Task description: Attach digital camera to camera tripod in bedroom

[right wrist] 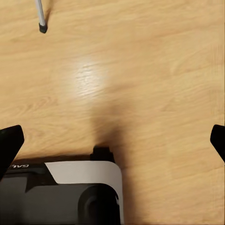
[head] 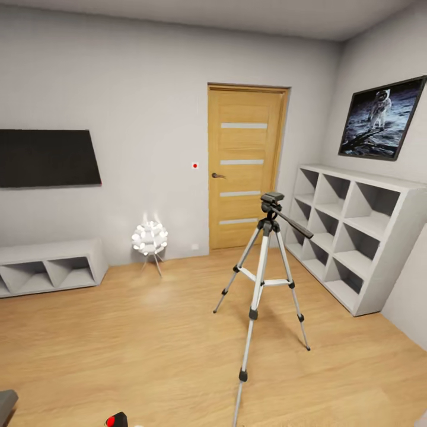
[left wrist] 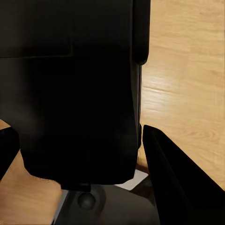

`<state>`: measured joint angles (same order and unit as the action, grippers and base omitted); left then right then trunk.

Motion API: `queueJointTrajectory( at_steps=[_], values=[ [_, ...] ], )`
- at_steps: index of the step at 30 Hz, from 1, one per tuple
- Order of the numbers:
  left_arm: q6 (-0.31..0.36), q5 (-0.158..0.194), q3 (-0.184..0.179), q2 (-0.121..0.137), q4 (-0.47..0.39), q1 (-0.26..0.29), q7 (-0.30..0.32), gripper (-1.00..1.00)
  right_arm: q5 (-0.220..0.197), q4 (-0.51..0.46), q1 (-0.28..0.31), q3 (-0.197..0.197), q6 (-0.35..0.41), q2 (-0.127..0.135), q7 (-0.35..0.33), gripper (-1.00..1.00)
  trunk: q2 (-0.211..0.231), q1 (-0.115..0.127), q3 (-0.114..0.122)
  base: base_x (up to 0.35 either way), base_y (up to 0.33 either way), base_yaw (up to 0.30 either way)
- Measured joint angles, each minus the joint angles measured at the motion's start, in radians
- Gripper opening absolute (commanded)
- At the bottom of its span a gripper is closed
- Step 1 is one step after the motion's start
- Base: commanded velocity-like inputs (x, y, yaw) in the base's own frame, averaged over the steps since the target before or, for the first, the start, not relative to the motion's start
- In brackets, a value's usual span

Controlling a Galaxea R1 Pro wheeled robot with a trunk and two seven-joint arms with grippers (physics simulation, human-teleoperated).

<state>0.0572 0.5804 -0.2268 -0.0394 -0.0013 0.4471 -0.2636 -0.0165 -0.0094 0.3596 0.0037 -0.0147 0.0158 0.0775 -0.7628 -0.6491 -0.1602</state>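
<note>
The left tool grips the digital camera, whose red button peeks at the head view's bottom edge. The right tool hangs wide, empty. The camera tripod stands centre-right; bumping its near leg could topple it.

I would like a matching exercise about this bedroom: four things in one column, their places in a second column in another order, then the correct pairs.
Things:
1. camera tripod
2. globe lamp
3. astronaut poster
4. digital camera

Places:
A. on the wall above the white cube shelf
B. between the left gripper fingers
C. on the floor before the wooden door
D. on the floor by the back wall, left of the door

Pairs: 1-C, 2-D, 3-A, 4-B
</note>
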Motion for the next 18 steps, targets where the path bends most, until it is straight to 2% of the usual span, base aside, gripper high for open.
queueJointTrajectory(
  at_steps=[15, 18],
  values=[
    [0.003, -0.002, -0.001, 0.000, 0.000, 0.000, -0.001, -1.00, 0.001, 0.037, -0.001, 0.001, -0.002, -0.001, 0.000, 1.00, 0.000, 0.000, 0.000, 0.000, 0.022, -0.287],
    [0.004, -0.002, -0.001, 0.000, 0.000, 0.000, -0.001, -1.00, 0.001, 0.038, -0.001, 0.000, -0.002, -0.001, -0.001, 1.00, 0.000, 0.000, 0.000, 0.000, 0.001, -0.200]
  ],
)
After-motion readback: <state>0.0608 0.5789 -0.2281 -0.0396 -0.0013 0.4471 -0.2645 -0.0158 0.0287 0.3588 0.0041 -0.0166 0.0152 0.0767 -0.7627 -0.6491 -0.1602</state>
